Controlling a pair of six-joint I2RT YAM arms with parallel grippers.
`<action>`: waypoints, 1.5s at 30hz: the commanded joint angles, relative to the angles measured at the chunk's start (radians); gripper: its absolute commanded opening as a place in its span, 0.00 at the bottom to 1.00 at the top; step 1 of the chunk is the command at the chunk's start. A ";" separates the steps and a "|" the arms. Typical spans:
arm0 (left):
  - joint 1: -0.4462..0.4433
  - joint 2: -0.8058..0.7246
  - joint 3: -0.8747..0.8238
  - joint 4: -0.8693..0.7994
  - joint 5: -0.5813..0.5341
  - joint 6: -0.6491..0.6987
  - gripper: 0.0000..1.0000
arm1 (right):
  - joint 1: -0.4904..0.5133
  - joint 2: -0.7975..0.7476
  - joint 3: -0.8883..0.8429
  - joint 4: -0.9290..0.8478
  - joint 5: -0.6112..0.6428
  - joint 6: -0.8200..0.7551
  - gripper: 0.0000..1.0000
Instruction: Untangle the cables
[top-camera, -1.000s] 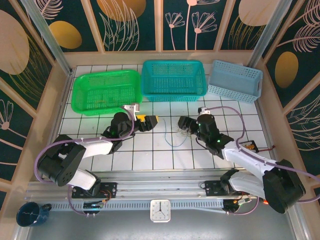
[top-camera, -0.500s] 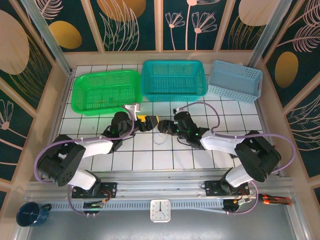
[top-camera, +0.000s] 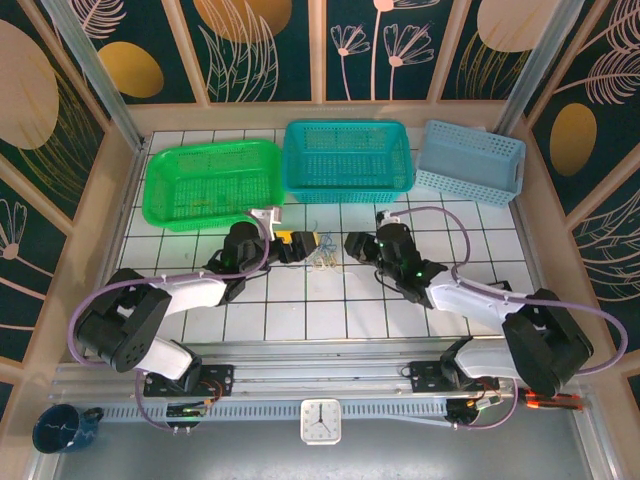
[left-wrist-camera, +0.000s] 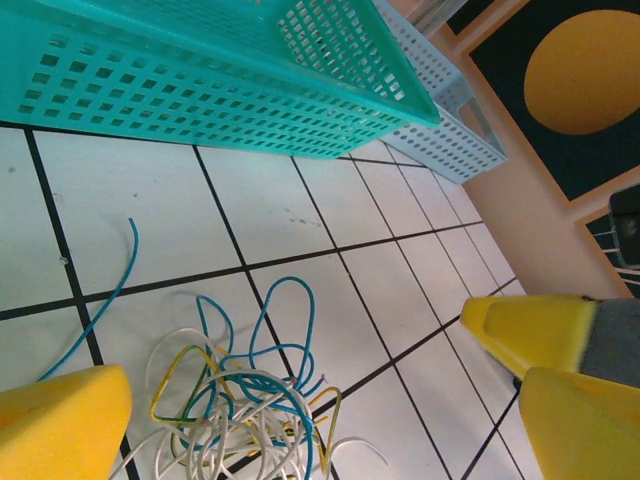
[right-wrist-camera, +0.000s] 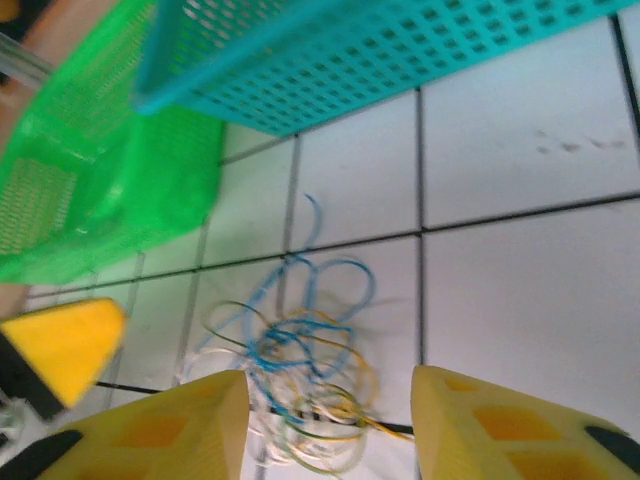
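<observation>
The cables (top-camera: 322, 260) are a small tangle of white, yellow and blue wires on the tiled table, between my two grippers. My left gripper (top-camera: 303, 242) is open just left of the tangle. In the left wrist view the cables (left-wrist-camera: 240, 410) lie low between its wide-apart fingers, nearer the left one, and the left gripper (left-wrist-camera: 322, 385) holds nothing. My right gripper (top-camera: 352, 246) is open just right of the tangle. In the right wrist view the blurred cables (right-wrist-camera: 300, 370) lie under and ahead of the right gripper (right-wrist-camera: 330, 375), nearer its left finger.
Three baskets stand along the far side: green (top-camera: 212, 182), teal (top-camera: 347, 160) and light blue (top-camera: 470, 160). The teal basket (left-wrist-camera: 200, 70) stands close behind the tangle. A loose blue cable end (left-wrist-camera: 100, 300) trails left. A clock (top-camera: 321, 421) and a mug (top-camera: 60, 428) sit beyond the near rail.
The right arm swung left across the tiles and drew back a little, its jaws narrowing. The tangle has shifted left, from near the right gripper to beside the left gripper. The left arm stayed still.
</observation>
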 joint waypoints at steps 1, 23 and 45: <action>-0.004 0.007 0.041 -0.062 -0.027 0.045 0.99 | -0.003 0.030 -0.034 0.002 -0.008 0.011 0.39; -0.004 -0.005 0.029 -0.082 -0.040 0.059 0.99 | 0.081 0.316 0.017 0.155 -0.058 0.037 0.29; -0.004 -0.014 0.011 -0.060 -0.038 0.049 0.99 | 0.053 0.393 0.062 0.164 -0.031 0.038 0.13</action>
